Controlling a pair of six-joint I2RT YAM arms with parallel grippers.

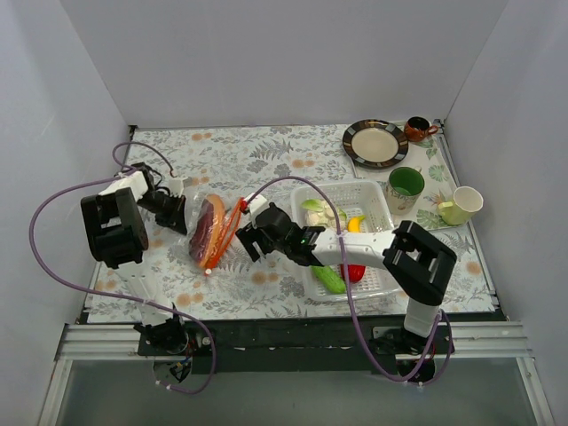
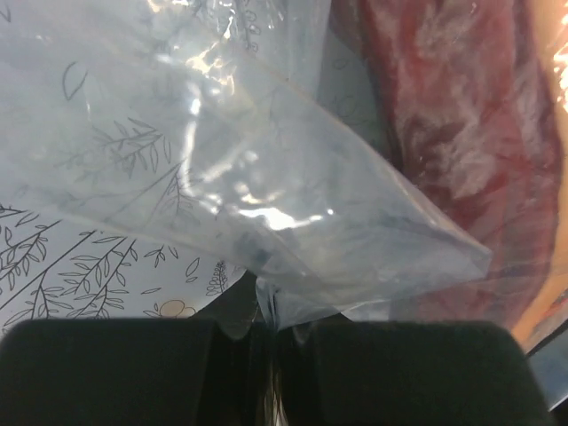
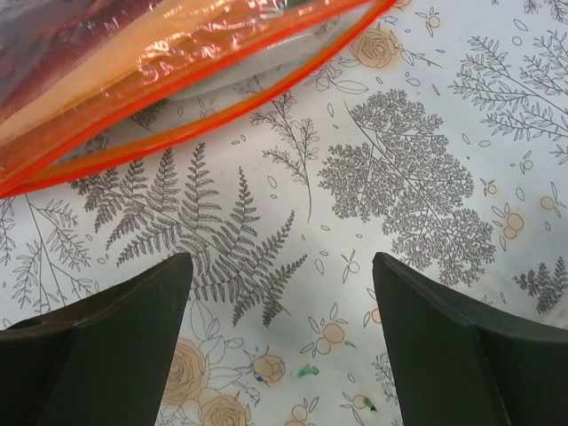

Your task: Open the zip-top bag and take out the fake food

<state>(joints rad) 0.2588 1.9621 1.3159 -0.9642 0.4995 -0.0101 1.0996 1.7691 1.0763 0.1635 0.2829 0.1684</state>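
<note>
Black arms (image 1: pixel 424 257), white links (image 1: pixel 355 249), purple cables (image 1: pixel 284 179).

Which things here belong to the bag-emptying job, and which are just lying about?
Job: zip-top bag, dark red piece inside it, toy vegetables in the white tray, left claw shut on the bag, right claw open near its mouth.
Lying about: dark-rimmed plate, green cup, pale cup, small brown jug.
</note>
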